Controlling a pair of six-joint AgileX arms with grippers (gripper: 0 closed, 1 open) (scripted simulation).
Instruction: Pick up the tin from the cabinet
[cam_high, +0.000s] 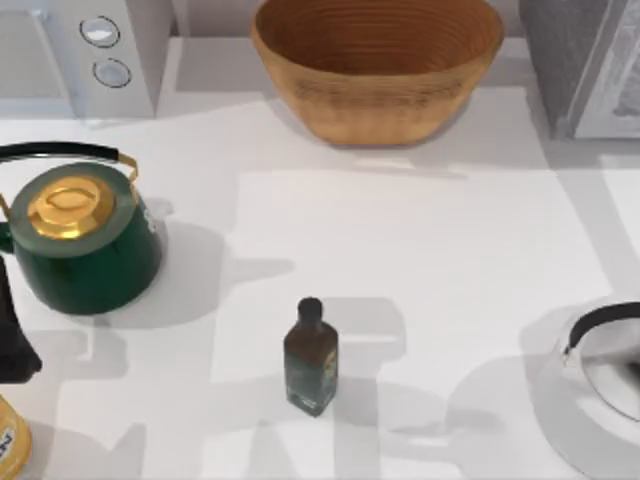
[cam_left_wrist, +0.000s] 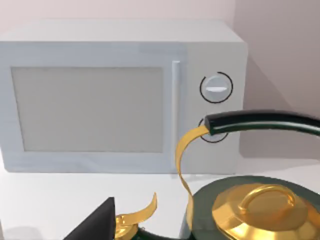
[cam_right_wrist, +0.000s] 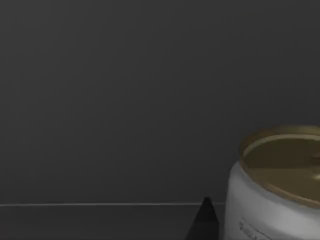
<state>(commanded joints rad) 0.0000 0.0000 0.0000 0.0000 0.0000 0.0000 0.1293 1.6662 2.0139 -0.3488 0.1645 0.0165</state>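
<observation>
Tin (cam_right_wrist: 277, 185), white with a gold lid, sat just beside our right claw's dark fingertip (cam_right_wrist: 204, 222) in a dim cabinet; claw's spread we couldn't tell.

table: you've got a white top (cam_high: 430, 260), soft overlapping shadows across it
wall: pale beige behind the microwave (cam_left_wrist: 280, 60), corner just past its dial side
microwave: white (cam_high: 80, 50), at 10 o'clock of the table, against the wall
cabinet: grey (cam_high: 585, 60), at 2 o'clock
cabinet interior: dark grey back panel (cam_right_wrist: 125, 90), dim light, pale seam low down
</observation>
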